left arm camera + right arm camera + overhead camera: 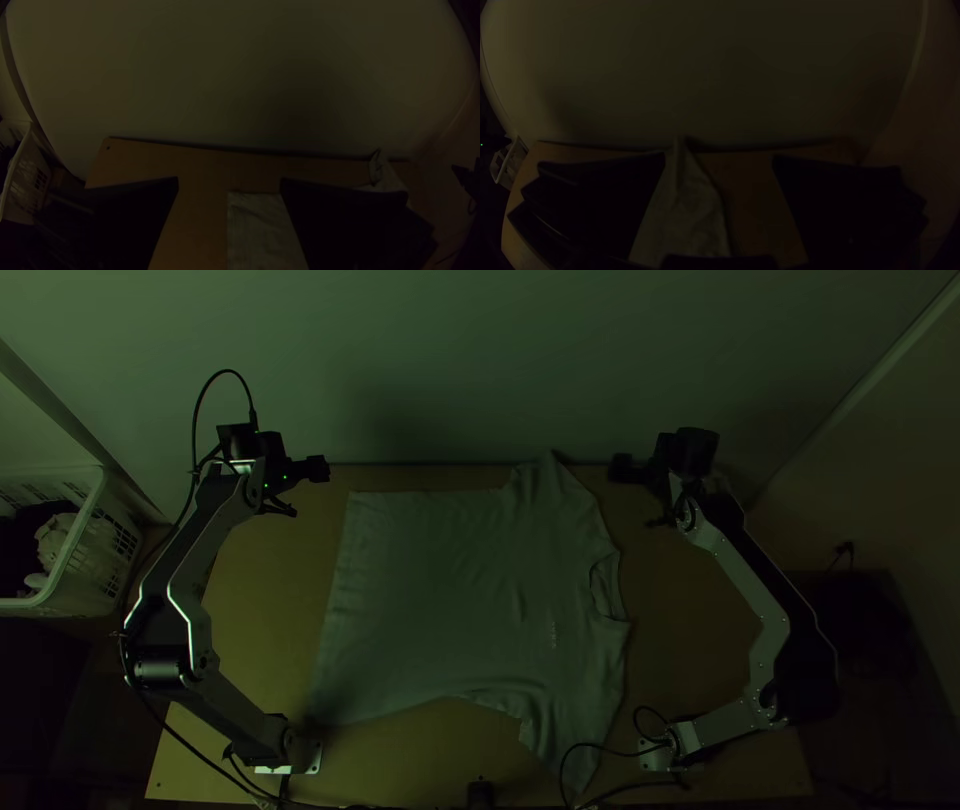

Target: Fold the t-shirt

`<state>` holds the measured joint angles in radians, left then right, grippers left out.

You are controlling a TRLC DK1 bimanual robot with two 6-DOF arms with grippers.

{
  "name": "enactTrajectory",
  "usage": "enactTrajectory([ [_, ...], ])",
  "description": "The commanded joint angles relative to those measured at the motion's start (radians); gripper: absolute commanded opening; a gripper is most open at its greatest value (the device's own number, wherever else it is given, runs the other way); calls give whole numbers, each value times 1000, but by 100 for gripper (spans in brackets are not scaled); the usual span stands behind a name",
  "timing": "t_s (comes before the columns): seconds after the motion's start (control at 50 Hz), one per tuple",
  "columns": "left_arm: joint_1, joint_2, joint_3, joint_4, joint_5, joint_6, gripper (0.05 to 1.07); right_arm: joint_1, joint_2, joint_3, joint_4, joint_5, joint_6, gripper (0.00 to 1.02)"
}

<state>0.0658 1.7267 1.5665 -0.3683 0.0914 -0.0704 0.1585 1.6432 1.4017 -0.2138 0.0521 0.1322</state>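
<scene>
Top view: we see a t-shirt [450, 580] running left-to-right, collar [606, 588] rightmost, on a wooden table [262, 620], wall [450, 360] behind, left gripper [304, 490] and right gripper [637, 495] open.

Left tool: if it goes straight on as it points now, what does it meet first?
Probably the table, near its far edge beside the shirt; depth is unclear, so the wall behind could come first.

Left arm [190, 560] bent with its elbow bowed outward, left gripper [310, 490] angled inward, its flat black fingers [132, 215] parted wide, right arm [745, 580] bent in near-mirror pose, right gripper [631, 496] turned toward the middle, its fingers [610, 200] spread apart too
</scene>
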Motion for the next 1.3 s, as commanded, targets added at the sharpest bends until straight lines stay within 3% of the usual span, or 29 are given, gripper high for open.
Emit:
enactTrajectory([
  [0.0,-12,71,69,-27,-15,15,101,9,83,72,-42,-1,33,98],
  [0.6,-66,407,311,-139,-62,50,101,-4,244,189,-39,-9,44,98],
  [1.28,-80,542,357,-147,-124,77,101,-17,351,284,-48,-11,89,98],
])
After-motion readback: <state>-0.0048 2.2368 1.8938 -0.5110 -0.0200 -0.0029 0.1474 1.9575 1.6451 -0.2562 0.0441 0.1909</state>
